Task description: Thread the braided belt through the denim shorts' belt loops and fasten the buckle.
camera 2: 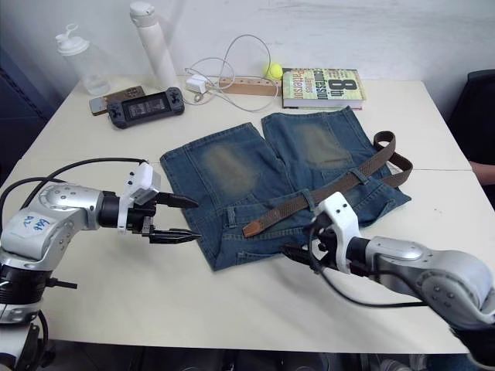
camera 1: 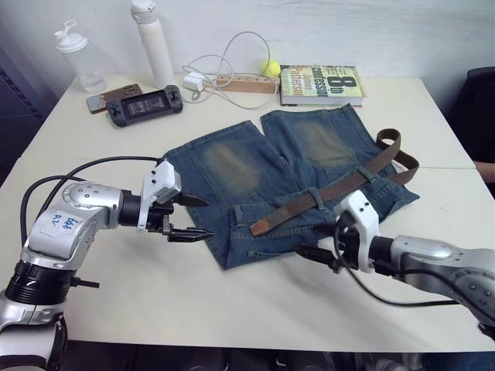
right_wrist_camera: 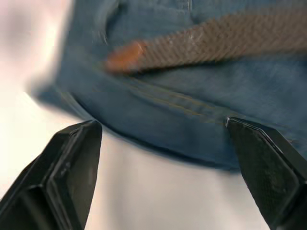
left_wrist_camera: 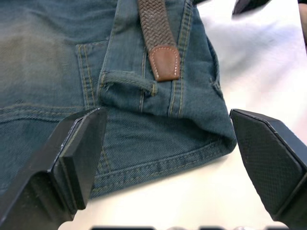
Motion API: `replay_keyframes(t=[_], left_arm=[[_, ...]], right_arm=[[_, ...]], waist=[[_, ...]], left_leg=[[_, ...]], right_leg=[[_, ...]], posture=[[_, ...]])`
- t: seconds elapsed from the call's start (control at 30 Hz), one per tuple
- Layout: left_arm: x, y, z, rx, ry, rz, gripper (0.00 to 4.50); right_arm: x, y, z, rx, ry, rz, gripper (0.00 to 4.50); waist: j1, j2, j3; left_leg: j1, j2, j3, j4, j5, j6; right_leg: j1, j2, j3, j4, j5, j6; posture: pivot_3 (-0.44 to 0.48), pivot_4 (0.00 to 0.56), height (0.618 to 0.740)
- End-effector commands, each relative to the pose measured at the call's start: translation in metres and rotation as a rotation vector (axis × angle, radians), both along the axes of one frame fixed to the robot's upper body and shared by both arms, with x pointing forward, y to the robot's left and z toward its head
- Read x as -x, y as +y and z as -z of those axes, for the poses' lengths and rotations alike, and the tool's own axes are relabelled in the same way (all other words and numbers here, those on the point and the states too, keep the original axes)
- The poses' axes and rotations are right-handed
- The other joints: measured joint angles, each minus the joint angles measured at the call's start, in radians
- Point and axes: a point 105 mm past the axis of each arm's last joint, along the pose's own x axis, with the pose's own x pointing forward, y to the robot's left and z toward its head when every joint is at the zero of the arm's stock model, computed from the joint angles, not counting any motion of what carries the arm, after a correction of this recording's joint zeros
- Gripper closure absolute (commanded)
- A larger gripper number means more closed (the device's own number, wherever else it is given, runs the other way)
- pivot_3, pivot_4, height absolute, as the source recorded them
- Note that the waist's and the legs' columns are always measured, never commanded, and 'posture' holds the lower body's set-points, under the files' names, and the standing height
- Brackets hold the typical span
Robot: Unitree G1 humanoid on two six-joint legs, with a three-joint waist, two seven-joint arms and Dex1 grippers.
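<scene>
I'm looking at what seems an office or lab workroom: a plain white table [camera 1: 116,301] against a bare white wall, carrying a paperback book [camera 1: 322,85], handheld game console [camera 1: 145,103], phone [camera 1: 113,98], two water bottles [camera 1: 152,42], and a charger cable [camera 1: 224,66].

right hand [right_wrist_camera: 163,158] open | braided belt [right_wrist_camera: 201,43] on denim shorts [right_wrist_camera: 192,100], apparently

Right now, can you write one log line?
belt: partly threaded, tip loose | shorts: flat on table | left gripper: open, empty | right gripper: open, empty
</scene>
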Motion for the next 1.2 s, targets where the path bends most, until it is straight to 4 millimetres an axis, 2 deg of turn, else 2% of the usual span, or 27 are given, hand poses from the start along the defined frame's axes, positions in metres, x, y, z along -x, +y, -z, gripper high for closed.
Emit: replay_keyframes(t=[0.03,0.13,0.23,0.3,0.33,0.37,0.43,0.47,0.6,0.63,0.87,1.03,1.1,1.13,1.2], left_arm=[[0.001,0.001,-0.005,-0.013,-0.041,0.008,0.00],[0.000,-0.001,-0.005,-0.011,-0.044,0.010,0.00],[0.001,0.001,-0.006,-0.018,-0.050,0.005,0.00],[0.001,0.002,-0.006,-0.019,-0.052,-0.001,0.00],[0.002,0.002,-0.006,-0.020,-0.052,-0.003,0.00],[0.002,0.003,-0.006,-0.021,-0.052,-0.005,0.00],[0.003,0.003,-0.005,-0.021,-0.052,-0.007,0.00],[0.003,0.003,-0.005,-0.021,-0.051,-0.008,0.00],[0.004,0.004,-0.001,-0.025,-0.038,-0.009,0.00],[0.004,0.004,0.001,-0.030,-0.033,-0.006,0.00],[0.003,-0.002,0.004,-0.028,-0.026,0.021,0.00],[0.003,-0.006,0.004,-0.024,-0.026,0.035,0.00],[0.004,-0.007,0.003,-0.021,-0.021,0.041,0.00],[0.005,-0.007,0.003,-0.019,-0.012,0.041,0.00],[0.007,-0.006,0.004,-0.026,0.003,0.046,0.00]], right_arm=[[0.000,0.005,0.003,0.223,-0.243,-0.208,0.10],[-0.008,0.010,0.017,0.369,-0.388,-0.351,0.10],[-0.013,0.011,0.037,0.438,-0.398,-0.426,0.10],[-0.018,0.007,0.047,0.457,-0.377,-0.411,0.10],[-0.022,0.005,0.049,0.455,-0.363,-0.392,0.65],[-0.024,0.003,0.051,0.466,-0.359,-0.388,0.91],[-0.026,0.001,0.053,0.477,-0.356,-0.385,2.01],[-0.027,0.000,0.052,0.469,-0.357,-0.378,2.36],[-0.024,-0.017,0.045,0.509,-0.394,-0.391,4.26],[-0.023,-0.024,0.045,0.531,-0.398,-0.399,4.45],[-0.032,-0.068,0.028,0.665,-0.464,-0.431,4.45],[-0.034,-0.077,0.025,0.665,-0.450,-0.436,4.45],[-0.030,-0.083,0.021,0.639,-0.378,-0.420,3.65],[-0.027,-0.086,0.018,0.627,-0.341,-0.411,3.58],[-0.023,-0.092,0.010,0.604,-0.285,-0.392,2.74]], waist=[[0.000,0.000,0.000],[-0.001,0.000,0.000],[-0.003,-0.001,0.000],[-0.003,-0.001,0.000],[-0.004,-0.001,0.000],[-0.004,-0.002,-0.001],[-0.004,-0.002,-0.001],[-0.003,-0.002,-0.001],[-0.001,-0.002,-0.001],[0.001,-0.002,-0.001],[0.007,-0.002,-0.001],[0.004,-0.002,-0.001],[0.001,-0.002,-0.001],[0.000,-0.002,-0.001],[0.003,-0.002,-0.001]], left_leg=[[0.000,0.000,0.000,0.000,0.000,0.000],[0.000,0.000,0.001,0.000,0.000,0.000],[0.000,0.000,0.001,0.001,0.000,-0.001],[0.000,0.000,0.001,0.001,0.001,-0.001],[0.001,0.000,0.001,0.001,0.001,-0.001],[0.001,0.000,0.001,0.001,0.001,-0.001],[0.003,0.000,0.001,0.001,0.001,-0.001],[0.003,0.000,0.001,0.001,0.001,-0.001],[0.003,0.000,0.001,0.002,0.001,-0.001],[0.003,0.000,0.001,0.002,0.001,-0.001],[0.002,-0.001,0.000,0.002,0.000,0.000],[0.002,-0.001,0.000,0.002,0.000,0.000],[0.002,-0.001,0.000,0.002,0.000,0.000],[0.002,-0.001,0.001,0.002,0.000,0.000],[0.002,-0.001,0.001,0.002,0.000,-0.001]], right_leg=[[0.000,0.000,0.000,0.000,0.000,0.000],[0.000,0.000,0.000,0.001,0.000,0.000],[-0.001,0.000,0.001,0.001,0.000,0.000],[-0.001,0.000,0.001,0.002,0.000,0.000],[0.000,0.000,0.001,0.002,0.000,0.000],[0.000,0.000,0.000,0.002,0.000,0.000],[0.001,0.000,0.001,0.002,0.000,0.000],[0.001,-0.001,0.001,0.002,0.000,0.000],[0.002,-0.001,0.001,0.002,0.000,0.000],[0.002,-0.001,0.000,0.002,0.000,0.000],[0.003,-0.002,0.000,0.001,0.000,0.000],[0.003,-0.002,0.000,0.001,0.000,0.000],[0.003,-0.002,0.000,0.002,0.000,0.000],[0.002,-0.002,0.000,0.002,0.000,0.000],[0.002,-0.002,0.000,0.002,0.000,0.000]], posture=[[0.000,0.150,0.735],[0.000,0.150,0.735],[0.000,0.150,0.735],[0.000,0.150,0.735],[0.000,0.150,0.735],[0.000,0.150,0.735],[0.000,0.150,0.735],[0.000,0.150,0.735],[0.000,0.150,0.735],[0.000,0.150,0.735],[0.000,0.150,0.735],[0.000,0.150,0.735],[0.000,0.150,0.735],[0.000,0.150,0.735],[0.000,0.150,0.735]])
